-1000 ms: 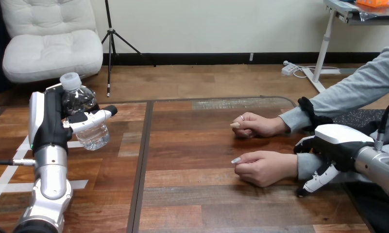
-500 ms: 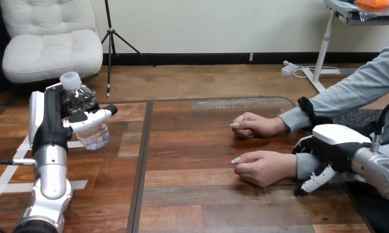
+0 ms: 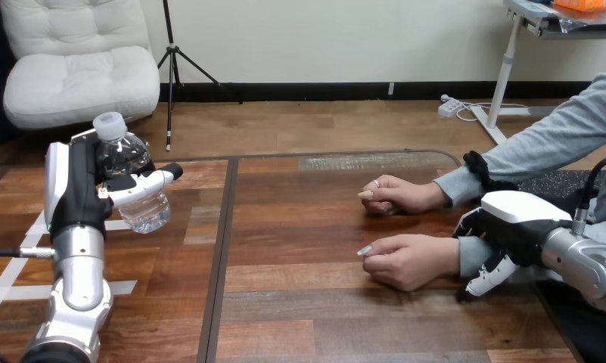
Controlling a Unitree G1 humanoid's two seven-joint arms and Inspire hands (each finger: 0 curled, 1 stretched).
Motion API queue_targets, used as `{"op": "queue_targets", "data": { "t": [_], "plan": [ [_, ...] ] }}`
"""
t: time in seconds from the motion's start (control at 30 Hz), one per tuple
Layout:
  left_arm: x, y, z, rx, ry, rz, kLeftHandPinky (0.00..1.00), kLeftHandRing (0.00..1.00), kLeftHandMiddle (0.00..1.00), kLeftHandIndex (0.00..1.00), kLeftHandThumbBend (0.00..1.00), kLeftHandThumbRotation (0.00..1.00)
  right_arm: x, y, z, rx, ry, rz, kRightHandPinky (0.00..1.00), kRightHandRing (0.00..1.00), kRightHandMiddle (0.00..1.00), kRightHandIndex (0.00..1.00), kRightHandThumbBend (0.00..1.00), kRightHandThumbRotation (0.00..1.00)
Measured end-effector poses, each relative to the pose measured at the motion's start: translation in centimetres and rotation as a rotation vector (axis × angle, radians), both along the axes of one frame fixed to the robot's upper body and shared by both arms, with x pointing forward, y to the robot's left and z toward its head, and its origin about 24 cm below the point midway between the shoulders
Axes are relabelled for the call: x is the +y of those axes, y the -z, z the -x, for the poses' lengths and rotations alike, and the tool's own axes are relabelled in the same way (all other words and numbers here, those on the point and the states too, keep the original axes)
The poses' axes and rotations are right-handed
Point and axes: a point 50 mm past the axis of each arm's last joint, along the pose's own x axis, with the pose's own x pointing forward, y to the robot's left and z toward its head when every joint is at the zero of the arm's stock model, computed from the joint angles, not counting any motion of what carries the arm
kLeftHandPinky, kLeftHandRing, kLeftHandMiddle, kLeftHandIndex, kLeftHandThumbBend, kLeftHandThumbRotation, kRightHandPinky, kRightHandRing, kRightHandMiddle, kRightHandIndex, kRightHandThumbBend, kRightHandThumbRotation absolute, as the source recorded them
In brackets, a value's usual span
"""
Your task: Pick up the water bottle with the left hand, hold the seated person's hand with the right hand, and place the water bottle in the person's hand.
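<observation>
I log: water bottle (image 3: 125,160), 9 o'clock, grasped by left robot hand (image 3: 80,193) over the desk (image 3: 322,318). Right robot hand (image 3: 511,225), 4 o'clock, at the person's wrist (image 3: 470,257); grip not yet closed.

The right robot hand (image 3: 520,225) covers the person's nearer wrist (image 3: 472,255); its grip is not yet closed.

clear glossy plastic water bottle (image 3: 149,211), smooth varnished wood table (image 3: 322,302), matt silver metal left forearm (image 3: 80,265), soft cloth sleeve (image 3: 542,140)
</observation>
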Motion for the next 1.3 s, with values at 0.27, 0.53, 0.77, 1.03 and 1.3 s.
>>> {"op": "queue_targets", "data": {
  "t": [0.27, 0.53, 0.77, 1.03, 1.3],
  "plan": [
    [0.1, 0.0, 0.0, -0.001, -0.004, 0.005, 0.38, 0.44, 0.47, 0.46, 0.73, 0.0, 0.4, 0.0, -0.2, -0.005, 0.001, -0.013, 0.46, 0.51, 0.58, 0.59, 0.84, 0.12],
    [0.1, 0.0, 0.0, -0.004, -0.007, 0.008, 0.37, 0.44, 0.47, 0.46, 0.73, 0.0, 0.9, 0.1, -0.5, -0.011, 0.023, -0.052, 0.38, 0.43, 0.5, 0.54, 0.83, 0.07],
    [0.0, -0.2, 0.0, -0.013, -0.006, 0.01, 0.37, 0.43, 0.47, 0.45, 0.73, 0.0, 1.2, 0.2, -0.5, -0.009, 0.028, -0.07, 0.35, 0.41, 0.48, 0.52, 0.83, 0.03],
    [0.0, -0.3, 0.0, -0.018, -0.005, 0.011, 0.37, 0.43, 0.47, 0.45, 0.73, 0.0, 1.5, 0.2, -0.6, -0.016, 0.041, -0.105, 0.32, 0.37, 0.45, 0.5, 0.83, 0.0],
    [0.1, -0.2, 0.0, -0.019, -0.006, 0.012, 0.37, 0.43, 0.46, 0.45, 0.72, 0.0, 1.7, 0.2, -0.7, -0.023, 0.053, -0.14, 0.31, 0.36, 0.43, 0.48, 0.83, 0.0]
  ]
}}
